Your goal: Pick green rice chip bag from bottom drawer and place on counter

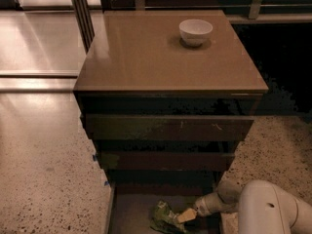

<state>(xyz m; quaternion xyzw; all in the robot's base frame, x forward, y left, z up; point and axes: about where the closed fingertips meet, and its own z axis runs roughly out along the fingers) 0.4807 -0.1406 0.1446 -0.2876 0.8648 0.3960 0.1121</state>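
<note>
The green rice chip bag (163, 217) lies crumpled on the floor of the open bottom drawer (130, 212), at the bottom of the view. My gripper (185, 215) reaches in from the right on the white arm (265, 209) and sits at the bag's right edge, touching or nearly touching it. The counter (146, 52) is the glossy brown top of the cabinet, above the drawers.
A white bowl (195, 31) stands on the counter near its far right. Two dark shut drawer fronts (168, 128) sit above the open drawer. Speckled stone floor (44, 169) lies to the left, and a dark post (80, 11) stands behind the cabinet's left corner.
</note>
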